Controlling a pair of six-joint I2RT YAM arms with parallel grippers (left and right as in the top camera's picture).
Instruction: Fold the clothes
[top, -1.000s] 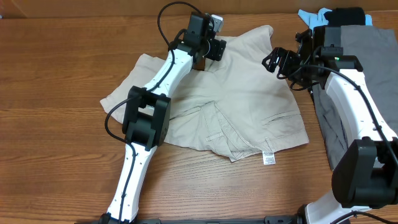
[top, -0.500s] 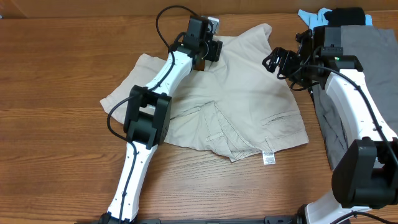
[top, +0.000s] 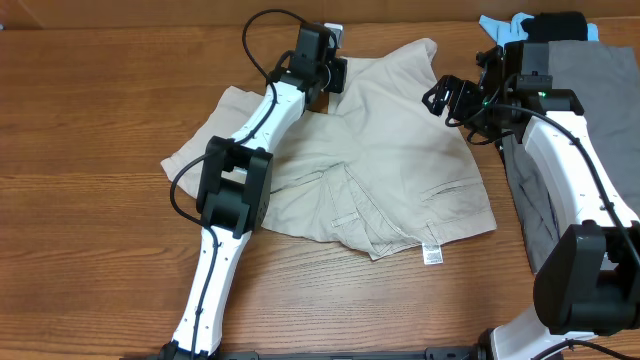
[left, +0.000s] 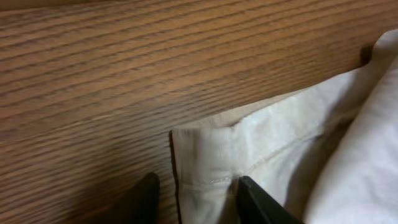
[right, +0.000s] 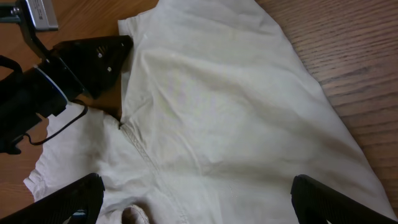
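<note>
My left gripper (left: 198, 184) straddles a hemmed corner of the clothes (top: 400, 150), jaws apart, so I can pinch and fold; right gripper (right: 196, 186) hovers wide open.

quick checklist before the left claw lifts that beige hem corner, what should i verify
1. Left claw straddles the hem corner of the beige garment: ok.
2. Left claw clamped on it: not ok, gap beside one finger.
3. Right claw open: ok.
4. Right claw holding cloth: not ok, grips nothing.
5. Grey garment apart from the beige one: ok, wood shows in the gap.
</note>
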